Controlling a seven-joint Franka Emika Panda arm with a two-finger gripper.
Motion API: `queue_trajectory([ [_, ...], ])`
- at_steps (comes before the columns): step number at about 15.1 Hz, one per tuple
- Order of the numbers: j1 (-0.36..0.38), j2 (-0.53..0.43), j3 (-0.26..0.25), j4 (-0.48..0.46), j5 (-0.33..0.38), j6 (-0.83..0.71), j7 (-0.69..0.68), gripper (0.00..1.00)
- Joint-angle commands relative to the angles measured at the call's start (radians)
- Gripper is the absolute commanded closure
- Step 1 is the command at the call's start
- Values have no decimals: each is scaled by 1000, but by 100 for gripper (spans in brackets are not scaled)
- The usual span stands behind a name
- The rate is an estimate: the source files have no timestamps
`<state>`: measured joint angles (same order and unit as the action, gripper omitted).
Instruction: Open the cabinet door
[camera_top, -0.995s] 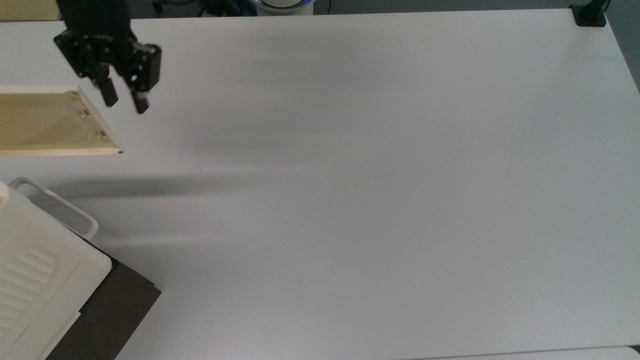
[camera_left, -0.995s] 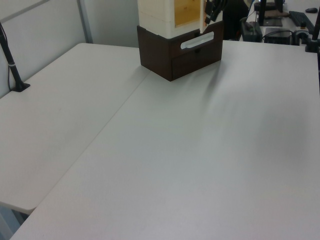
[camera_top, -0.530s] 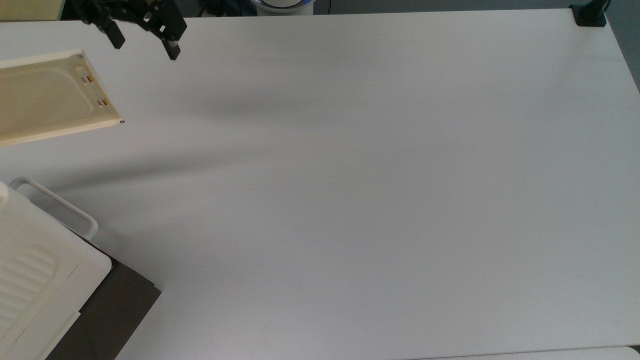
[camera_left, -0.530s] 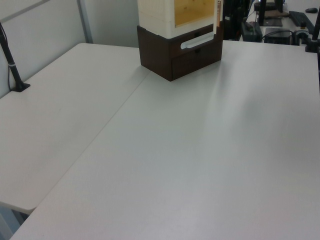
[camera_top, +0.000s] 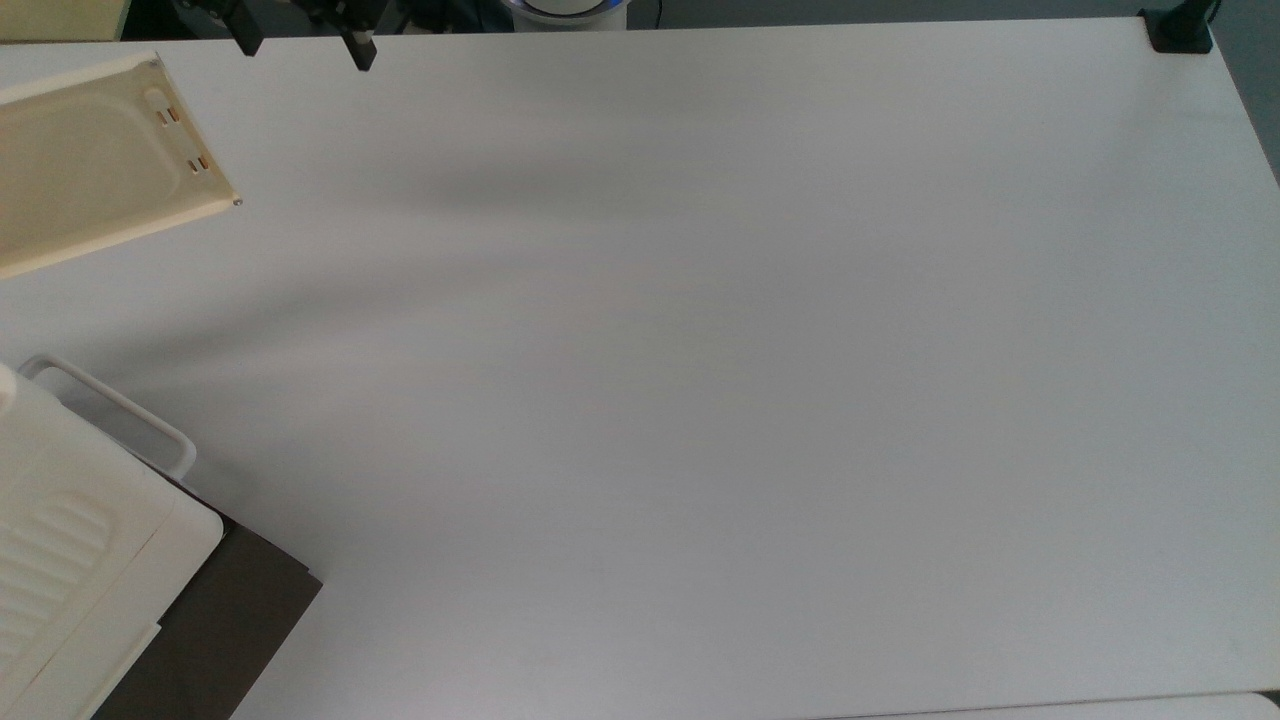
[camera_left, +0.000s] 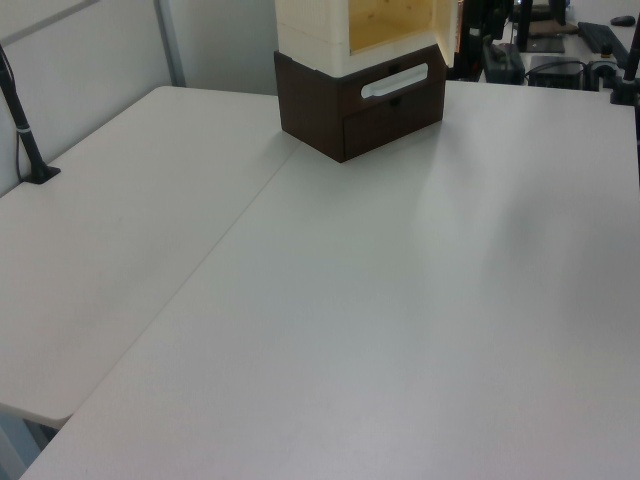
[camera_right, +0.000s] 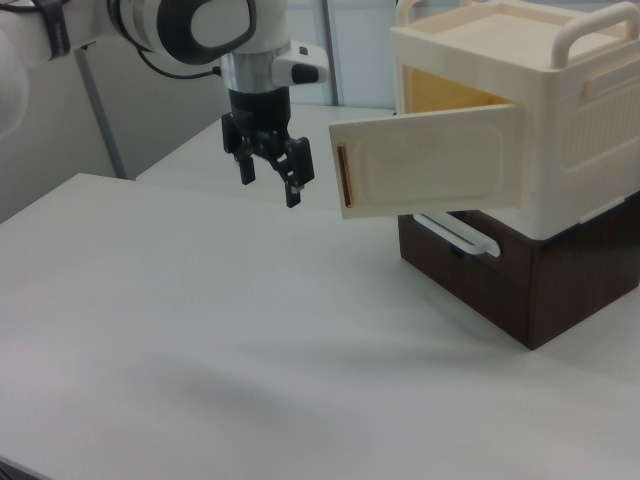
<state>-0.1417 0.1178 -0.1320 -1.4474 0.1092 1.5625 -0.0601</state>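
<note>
We see the white tabletop (camera_top: 700, 400) bare around the cabinet (camera_right: 530, 130), whose cabinet door (camera_right: 430, 160) now stands swung wide, further out than a second ago, baring the yellow interior; we judge the opening essentially done. Our hand (camera_right: 268, 180) has let go and drawn back, fingers (camera_right: 293, 195) spread, empty, beside the handle (camera_right: 343, 178)
</note>
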Motion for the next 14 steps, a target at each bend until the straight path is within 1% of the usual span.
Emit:
queue_trajectory([
  [1, 11, -36, 2, -42, -2, -32, -96, 0],
  [3, 13, -40, 5, -45, -58, -50, -141, 0],
  [4, 10, -43, 0, -38, -74, -52, -139, 0],
  [6, -1, -67, -4, -37, -79, -52, -139, 0],
  [8, -1, -69, -11, -36, -92, -80, -130, 0],
  [10, -1, -69, -14, -34, -146, -96, -127, 0],
  [11, -1, -69, -29, -15, -160, -111, -127, 0],
  [14, -1, -66, -52, -5, -161, -118, -129, 0],
])
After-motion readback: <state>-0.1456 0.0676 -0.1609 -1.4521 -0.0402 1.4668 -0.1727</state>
